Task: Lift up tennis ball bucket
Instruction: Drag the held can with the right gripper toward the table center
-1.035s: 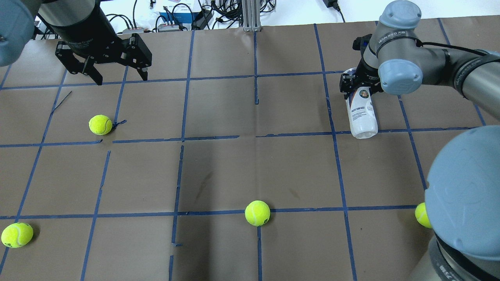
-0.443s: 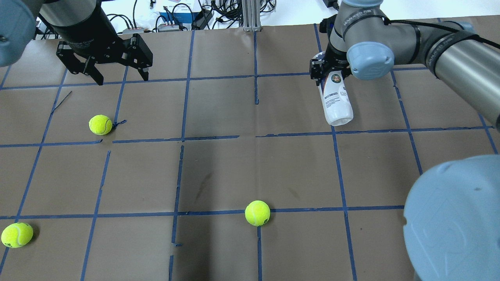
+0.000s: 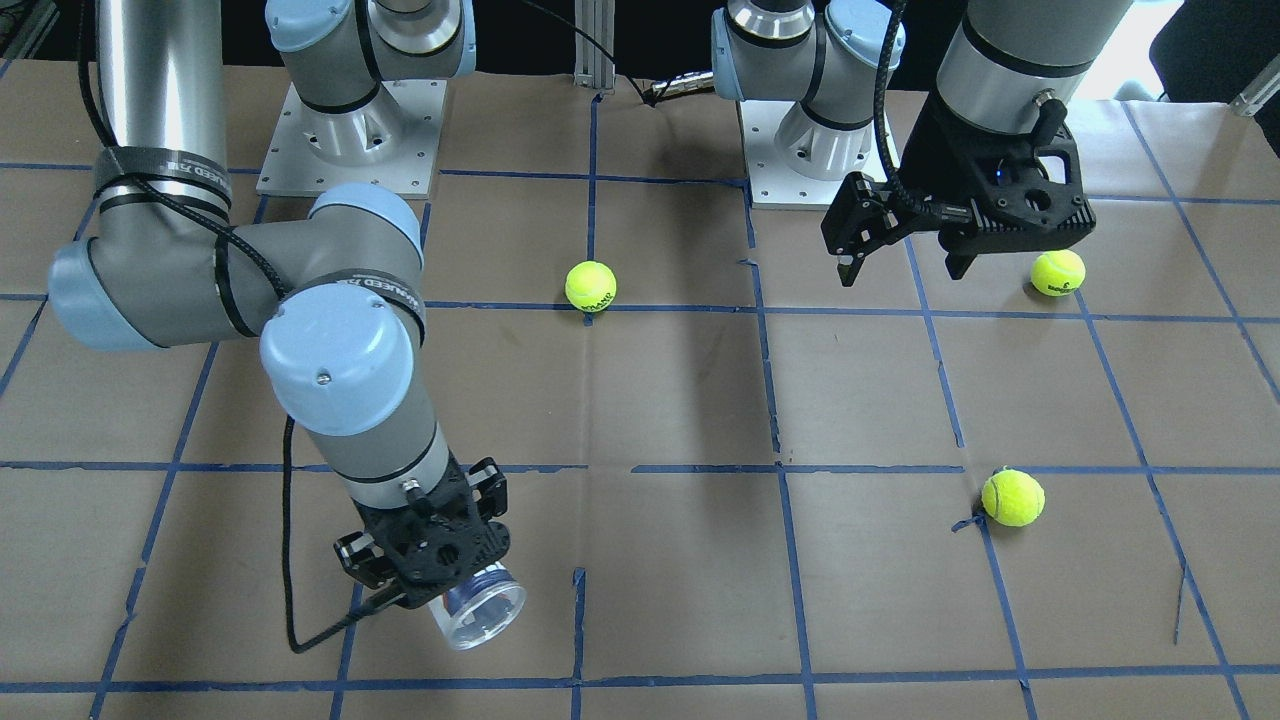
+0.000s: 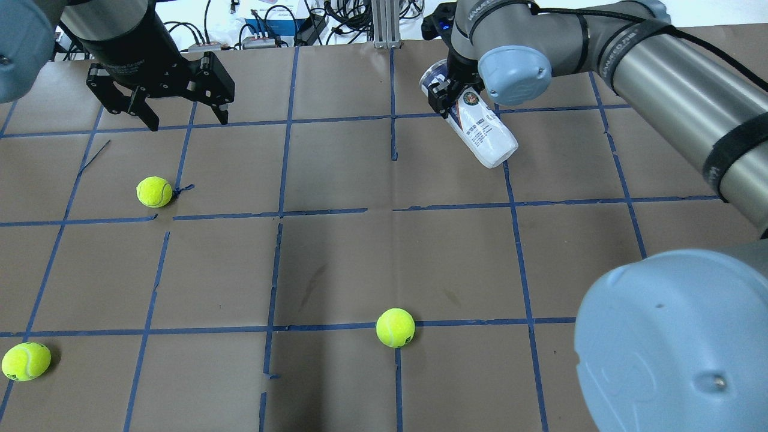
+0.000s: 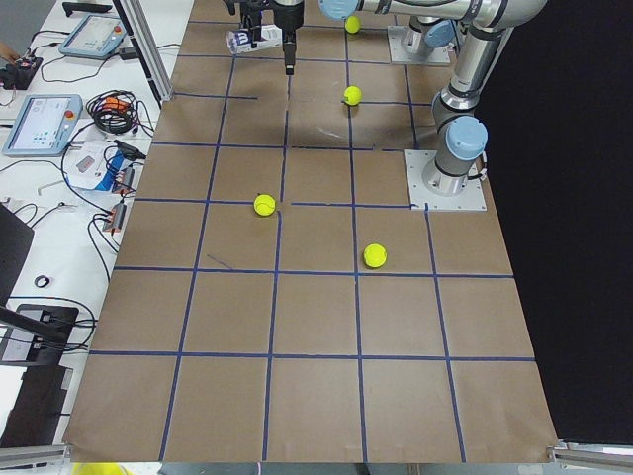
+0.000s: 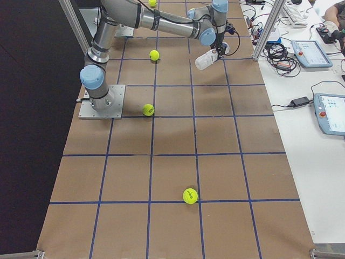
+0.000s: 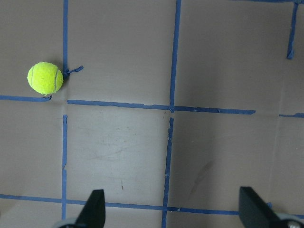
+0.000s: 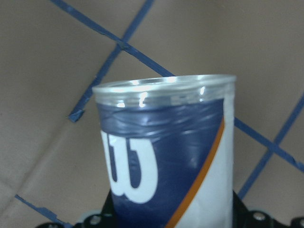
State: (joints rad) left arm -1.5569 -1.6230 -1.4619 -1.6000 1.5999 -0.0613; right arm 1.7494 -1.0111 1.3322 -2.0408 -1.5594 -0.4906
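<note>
Currently, tennis ball bucket [image 4: 482, 131]: lifted clear of the table [image 4: 336, 258] and tilted, over the far part of the robot's right half. Its clear open rim points toward the operators' side.
Right gripper [image 4: 447, 101]: fingers clamped on the bucket near its rim end.
Left gripper [image 4: 186, 115]: fingers apart, holding nothing, hanging above the table's far left.
Tennis balls [image 4: 154, 191]: lying on the table, well apart from the bucket; none is near the left gripper.
</note>
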